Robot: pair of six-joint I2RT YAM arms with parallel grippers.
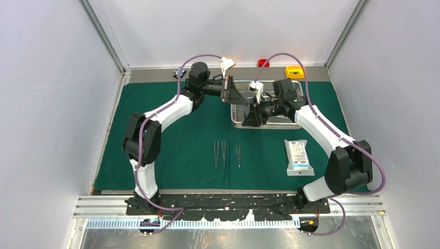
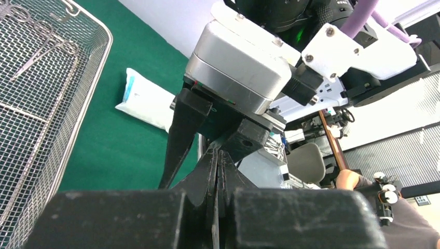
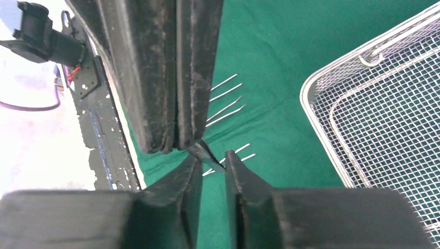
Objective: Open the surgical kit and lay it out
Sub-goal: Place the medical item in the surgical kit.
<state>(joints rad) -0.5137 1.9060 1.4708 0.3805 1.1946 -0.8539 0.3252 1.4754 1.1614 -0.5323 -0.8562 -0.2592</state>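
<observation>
The dark green cloth drape (image 1: 176,124) lies matte and flat over the worktop (image 1: 155,75). Everything here is placed from the one rectangular steel wire-mesh tray (image 1: 283,125), which sits at the drape's far side. The tray has fine, shiny mesh and a rounded wire rim, and slim steel instruments (image 2: 41,54) lie inside it; their number cannot be told.

Two black tools meet tip to tip over the tray's near left corner. The left tool (image 2: 217,161) has its flat, scuffed fingers pressed together, and a thin dark sliver (image 3: 210,154) pokes from their tips. The right tool (image 3: 212,171) stands a narrow slit apart with the sliver at its mouth. Whether it pinches the sliver cannot be told.

One flat white pouch (image 1: 298,157) lies on the drape, nearer than the tray's right end. Three slim silver tweezers (image 1: 223,153) lie parallel, nearer than its left end. Beyond the tray's far edge, off the cloth, sit one yellow box (image 1: 294,71) and one red block (image 1: 263,63).
</observation>
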